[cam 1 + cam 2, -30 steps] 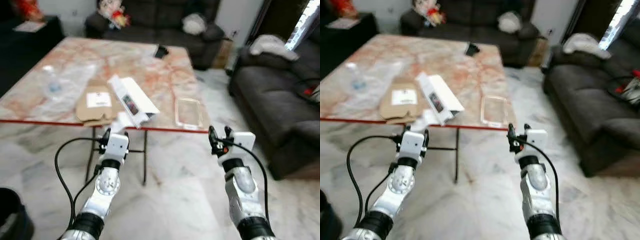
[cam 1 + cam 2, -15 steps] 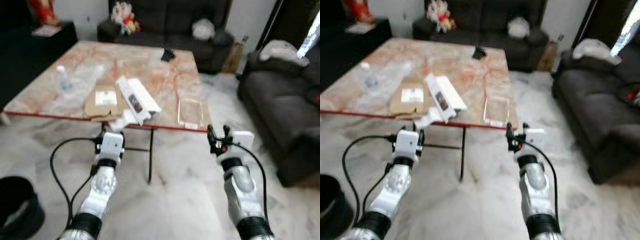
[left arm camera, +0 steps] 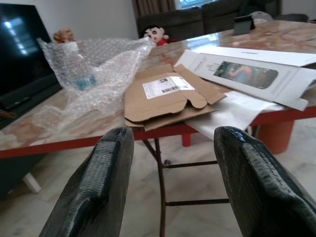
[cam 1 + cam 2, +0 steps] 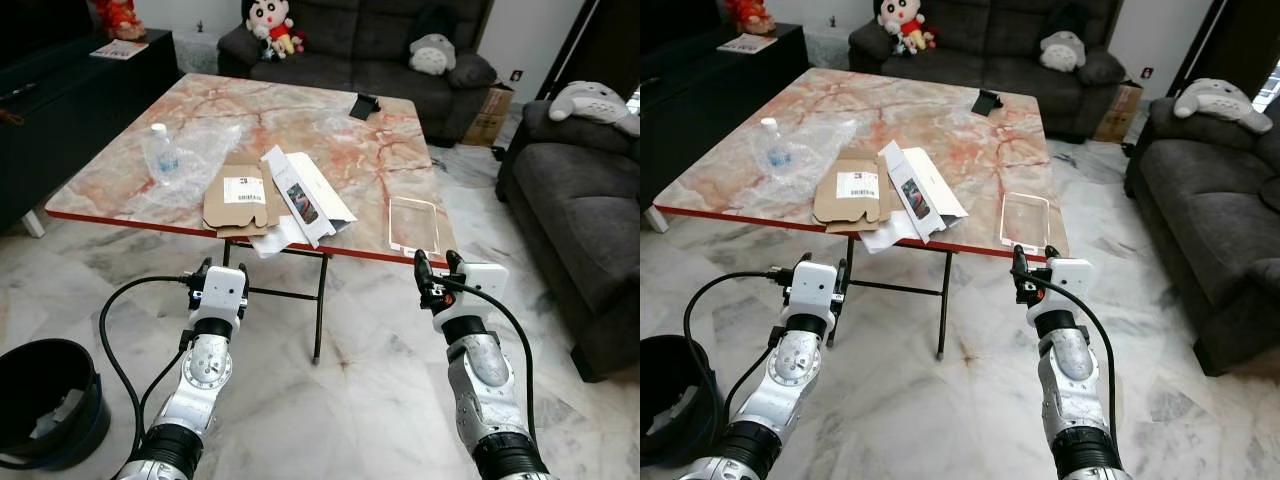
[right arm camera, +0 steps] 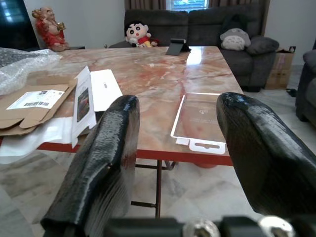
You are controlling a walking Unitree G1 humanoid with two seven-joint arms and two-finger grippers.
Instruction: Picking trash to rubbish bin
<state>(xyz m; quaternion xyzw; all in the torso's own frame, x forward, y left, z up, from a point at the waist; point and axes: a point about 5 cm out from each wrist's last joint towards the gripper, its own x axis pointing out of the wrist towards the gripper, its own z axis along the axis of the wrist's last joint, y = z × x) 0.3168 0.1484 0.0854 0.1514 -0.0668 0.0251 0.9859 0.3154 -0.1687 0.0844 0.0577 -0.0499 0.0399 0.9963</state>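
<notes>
A big bench [image 4: 120, 150] with a pink marble top and a red edge is standing on a white marble floor [image 4: 350, 400]. A dark sofa [image 4: 350, 40] is sitting behind it, holding a doll [image 4: 265, 18] and a grey soft toy [image 4: 445, 55]. Another dark sofa [image 4: 580, 210] is sitting off to the right. A small black thing [image 4: 362, 105] is lying at the far side of the bench.

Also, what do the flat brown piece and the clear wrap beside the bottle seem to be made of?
The flat brown piece with a white label looks like matte corrugated cardboard, with folded flaps and raw brown edges. The crumpled clear wrap looks like plastic bubble wrap: glossy, see-through, with small round cells.
</notes>
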